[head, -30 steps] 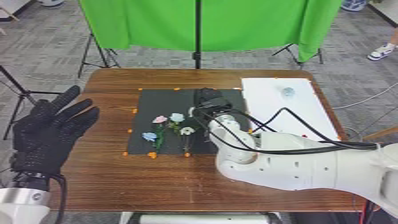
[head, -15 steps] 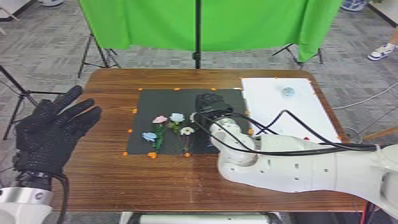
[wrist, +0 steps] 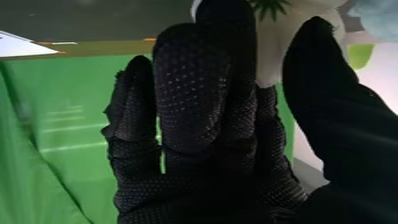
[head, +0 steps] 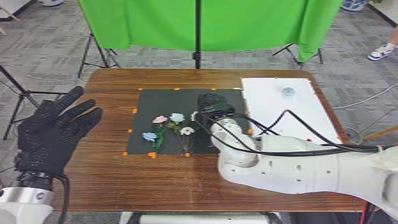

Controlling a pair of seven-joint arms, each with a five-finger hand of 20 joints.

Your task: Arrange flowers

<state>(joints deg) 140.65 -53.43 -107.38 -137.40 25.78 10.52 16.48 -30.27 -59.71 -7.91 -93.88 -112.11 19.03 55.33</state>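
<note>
In the head view, my right hand [head: 213,103] is low over the black mat, just right of the flowers. A pink flower [head: 160,119], a pale blue-white one [head: 177,117], a blue one [head: 149,136] and a white one [head: 187,131] lie on the mat with green stems. In the right wrist view, my right hand [wrist: 191,95] is open, its thumb apart from its fingers. White petals [wrist: 274,42] show in that gap; whether they touch the glove is unclear. My left hand [head: 53,132] is open with spread fingers at the table's left edge.
The black mat [head: 160,100] has orange markers round its edge. To its right is a white board [head: 289,110] with a small pale blue item [head: 288,92]. My right arm and its cables extend over the board's near part. A green curtain [head: 151,25] hangs beyond the table.
My right hand has drawn back slightly toward the near side of the mat, mostly in the first half second. My left hand and the visible flowers have stayed in place.
</note>
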